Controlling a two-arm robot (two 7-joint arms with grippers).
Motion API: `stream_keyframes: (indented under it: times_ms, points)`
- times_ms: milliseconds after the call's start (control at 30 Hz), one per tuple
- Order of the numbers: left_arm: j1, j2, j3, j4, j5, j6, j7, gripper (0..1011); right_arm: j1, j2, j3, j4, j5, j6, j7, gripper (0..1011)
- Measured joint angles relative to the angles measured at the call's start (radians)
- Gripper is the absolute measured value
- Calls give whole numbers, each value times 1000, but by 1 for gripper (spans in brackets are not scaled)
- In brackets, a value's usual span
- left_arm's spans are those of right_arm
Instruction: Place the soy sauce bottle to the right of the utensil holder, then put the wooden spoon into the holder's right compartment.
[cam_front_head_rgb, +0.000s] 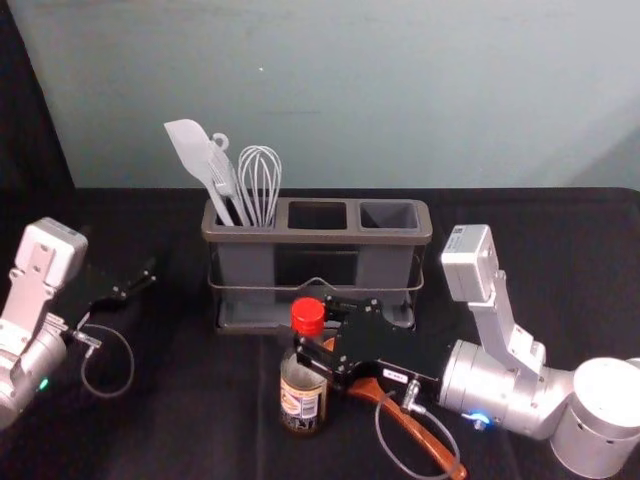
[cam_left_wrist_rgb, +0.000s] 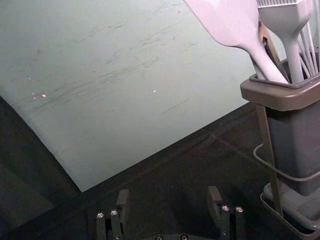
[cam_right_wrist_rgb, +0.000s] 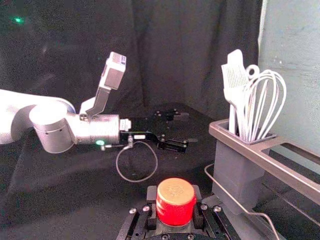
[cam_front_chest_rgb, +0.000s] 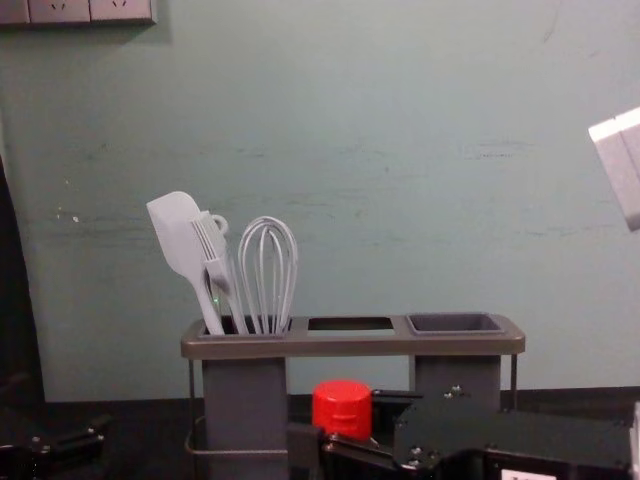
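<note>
Silvery arms (cam_front_head_rgb: 495, 385), seemingly grey cables (cam_front_head_rgb: 132, 362)

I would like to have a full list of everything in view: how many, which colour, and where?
Three-opening utensil holder: one, grey with brown rim, table centre
Labelled soy sauce bottle with red cap: one, dark, in front of the holder
Wooden spoon: one, reddish brown, on the table, partly hidden
Flat spatula, bristled brush, wire whisk, ring-ended utensil: one each, pale grey, holder's left compartment
Cloth-covered table: one, black, underneath
Wall: one, grey-green, behind
Socket panel: one, pale, chest view's upper left
Left tool: one, black, left of the holder, open
Right tool: one, black, closed on the bottle
Arms: two, silver, left and right
</note>
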Motion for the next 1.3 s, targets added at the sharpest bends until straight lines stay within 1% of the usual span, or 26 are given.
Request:
stream_keyframes:
  times_ms: [133, 267, 333, 400, 433, 467, 500, 533, 567, 600, 633, 667, 733, 867, 900, 1000, 1033, 1100, 1200, 1233, 1300]
  points:
    - [0, 0, 0, 0, 0, 0, 0, 1011, -7, 9, 2, -23, 0, -2, 0, 383]
    - [0, 0, 0, 0, 0, 0, 0, 1011, -23, 28, 12, -69, 4, -3, -5, 383]
    - [0, 0, 0, 0, 0, 0, 0, 1011, -50, 54, 30, -124, 6, -1, -27, 383]
    - [0, 0, 0, 0, 0, 0, 0, 1011, -72, 74, 47, -158, 7, 1, -42, 383]
    - [0, 0, 0, 0, 0, 0, 0, 1011, -94, 92, 62, -189, 9, 3, -57, 382]
    - [0, 0, 0, 0, 0, 0, 0, 1011, -94, 92, 62, -189, 9, 3, -57, 383]
    - [0, 0, 0, 0, 0, 0, 0, 1011, -123, 116, 85, -222, 11, 4, -74, 383]
    - [0, 0, 0, 0, 0, 0, 0, 1012, -137, 127, 97, -236, 13, 4, -82, 383]
    - [0, 0, 0, 0, 0, 0, 0, 1011, -172, 152, 126, -263, 16, 4, -100, 383]
    - [0, 0, 0, 0, 0, 0, 0, 1011, -172, 152, 126, -263, 16, 4, -100, 383]
    - [0, 0, 0, 0, 0, 0, 0, 1012, -207, 174, 158, -285, 20, 1, -119, 383]
    - [0, 0, 0, 0, 0, 0, 0, 1011, -224, 184, 174, -294, 24, 0, -128, 383]
    - [0, 0, 0, 0, 0, 0, 0, 1011, -301, 222, 254, -322, 38, -9, -169, 383]
    - [0, 0, 0, 0, 0, 0, 0, 1012, -360, 247, 325, -333, 53, -18, -202, 383]
    - [0, 0, 0, 0, 0, 0, 0, 1011, -382, 254, 359, -333, 59, -21, -216, 383]
    - [0, 0, 0, 0, 0, 0, 0, 1012, -401, 257, 394, -323, 66, -25, -228, 383]
    - [0, 0, 0, 0, 0, 0, 0, 1011, -406, 257, 415, -310, 71, -26, -234, 383]
    - [0, 0, 0, 0, 0, 0, 0, 1011, -401, 252, 435, -287, 78, -24, -236, 383]
    - [0, 0, 0, 0, 0, 0, 0, 1012, -385, 246, 448, -262, 84, -17, -236, 383]
    - [0, 0, 0, 0, 0, 0, 0, 1011, -369, 241, 452, -245, 86, -9, -235, 383]
    - [0, 0, 0, 0, 0, 0, 0, 1011, -353, 237, 453, -230, 86, -2, -234, 383]
